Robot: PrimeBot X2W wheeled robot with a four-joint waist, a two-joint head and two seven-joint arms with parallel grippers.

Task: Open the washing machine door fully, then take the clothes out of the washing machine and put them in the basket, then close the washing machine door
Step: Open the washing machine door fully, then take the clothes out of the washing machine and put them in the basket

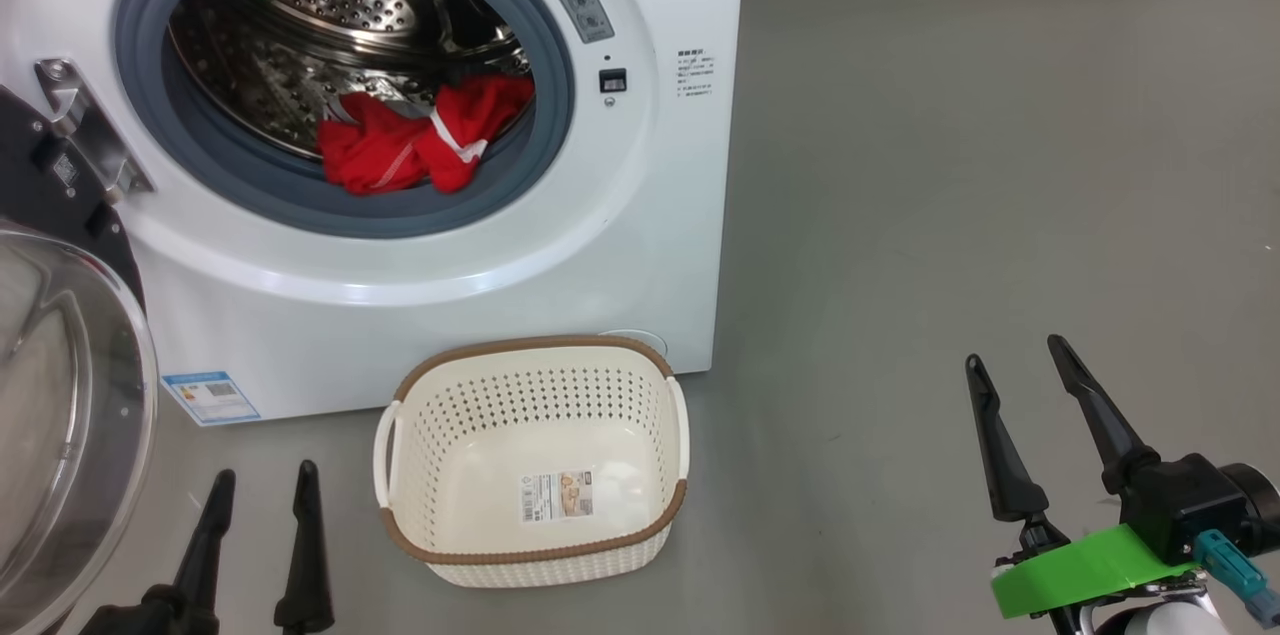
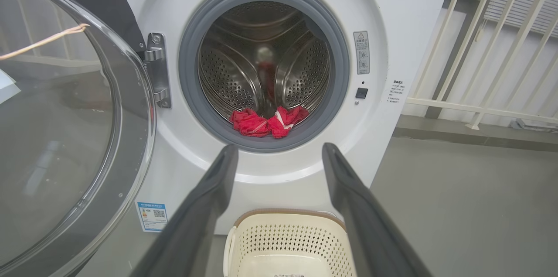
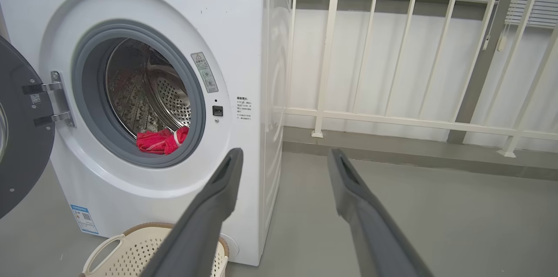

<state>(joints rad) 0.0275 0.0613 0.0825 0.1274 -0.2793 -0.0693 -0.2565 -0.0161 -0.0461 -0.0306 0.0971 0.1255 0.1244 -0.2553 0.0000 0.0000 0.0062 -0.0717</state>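
The washing machine (image 1: 640, 215) (image 2: 392, 41) (image 3: 244, 37) stands with its door (image 1: 60, 395) (image 2: 65, 128) (image 3: 17, 137) swung wide to the left. Red clothes (image 1: 420, 140) (image 2: 268, 121) (image 3: 161, 141) with white trim lie at the drum's front lip. An empty cream basket (image 1: 535, 455) (image 2: 287, 246) (image 3: 126, 251) sits on the floor before the machine. My left gripper (image 1: 265, 480) (image 2: 279, 155) is open, low and left of the basket, aimed at the drum mouth. Far right over the floor, my right gripper (image 1: 1015, 355) (image 3: 285, 157) is open and holds nothing.
Grey floor (image 1: 1000, 165) stretches to the right of the machine. A white railing (image 3: 392, 115) (image 2: 492, 50) runs along the wall behind and to the right. The open door's glass bowl bulges close to my left arm.
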